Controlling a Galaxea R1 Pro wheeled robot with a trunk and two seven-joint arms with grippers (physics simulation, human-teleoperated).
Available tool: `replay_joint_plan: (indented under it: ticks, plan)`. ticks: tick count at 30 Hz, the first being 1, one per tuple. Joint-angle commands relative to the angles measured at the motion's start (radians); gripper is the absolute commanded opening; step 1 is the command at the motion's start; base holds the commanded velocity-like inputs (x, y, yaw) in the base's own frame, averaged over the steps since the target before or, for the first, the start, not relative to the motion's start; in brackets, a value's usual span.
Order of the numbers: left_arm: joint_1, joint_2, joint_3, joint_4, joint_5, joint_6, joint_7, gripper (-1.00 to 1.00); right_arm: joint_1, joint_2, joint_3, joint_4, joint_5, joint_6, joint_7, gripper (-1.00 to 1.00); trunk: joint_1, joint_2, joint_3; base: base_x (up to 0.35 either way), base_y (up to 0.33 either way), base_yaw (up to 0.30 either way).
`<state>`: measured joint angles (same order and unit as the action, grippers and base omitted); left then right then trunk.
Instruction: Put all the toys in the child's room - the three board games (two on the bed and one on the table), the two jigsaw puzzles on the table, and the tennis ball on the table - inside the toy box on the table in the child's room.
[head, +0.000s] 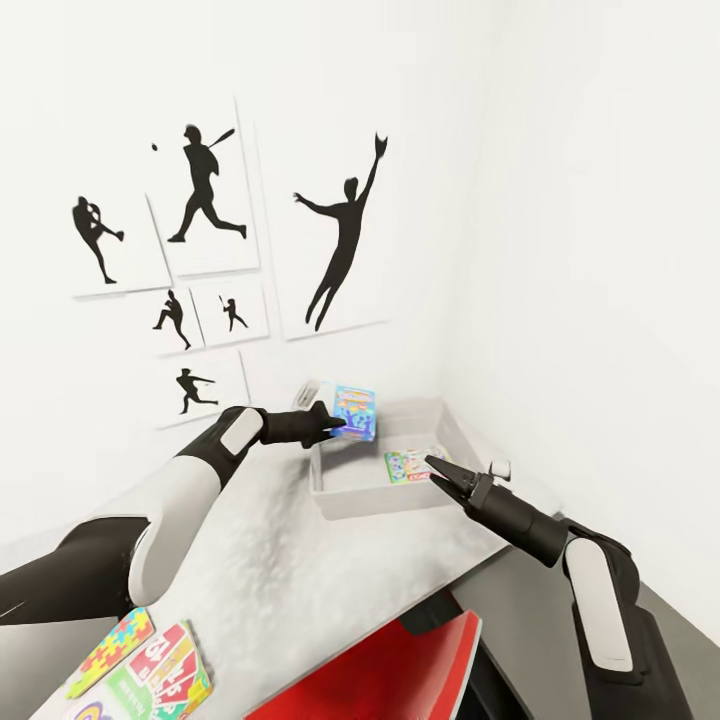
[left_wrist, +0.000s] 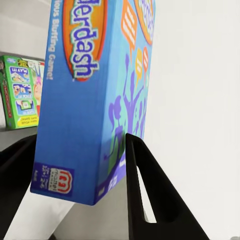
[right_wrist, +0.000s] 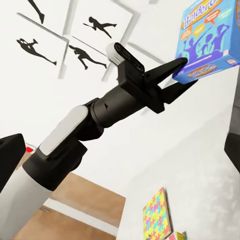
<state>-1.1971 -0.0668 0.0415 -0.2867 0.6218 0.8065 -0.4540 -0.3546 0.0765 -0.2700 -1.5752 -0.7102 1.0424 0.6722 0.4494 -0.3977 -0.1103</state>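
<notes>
The blue board game box (head: 356, 411), printed with "Balderdash" lettering that is cut off in both wrist views, is pinched at one lower corner between the two fingers of the left gripper (head: 338, 423) and hangs on edge above the far-left corner of the toy box (head: 345, 499), a pose that looks meant for lowering it into the bin. Inside the toy box a green-and-yellow game box (head: 412, 465) already lies flat against the floor of the bin; its print includes "PLAY IT!" in the left wrist view. The right gripper (head: 436, 467) hovers over the toy box's front-right part with its fingers spread wide apart and nothing between them, so it reads as open and empty. Further from the toy box, on the pale table (head: 300, 580), a jigsaw puzzle box (head: 110, 652) and a red-and-green game box (head: 165, 672) lie at the near-left edge, partly cropped. A red object (head: 385, 675) nearer the robot is unidentifiable.
</notes>
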Motion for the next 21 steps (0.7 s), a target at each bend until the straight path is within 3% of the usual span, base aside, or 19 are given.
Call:
replay_joint_plan:
  ticks: [1, 21]
  plan:
    - [-0.001, 0.000, 0.005, 0.000, -0.001, 0.006, -0.002, -1.00, -0.001, 0.002, -0.002, 0.000, 0.006, 0.005, 0.008, 1.00, 0.001, -0.002, -0.003, 0.000, 0.000, -0.017]
    - [-0.001, 0.001, 0.003, -0.001, -0.002, 0.008, -0.005, -1.00, -0.001, 0.008, 0.006, 0.000, 0.007, 0.005, 0.006, 1.00, 0.001, -0.002, -0.027, 0.000, 0.000, -0.096]
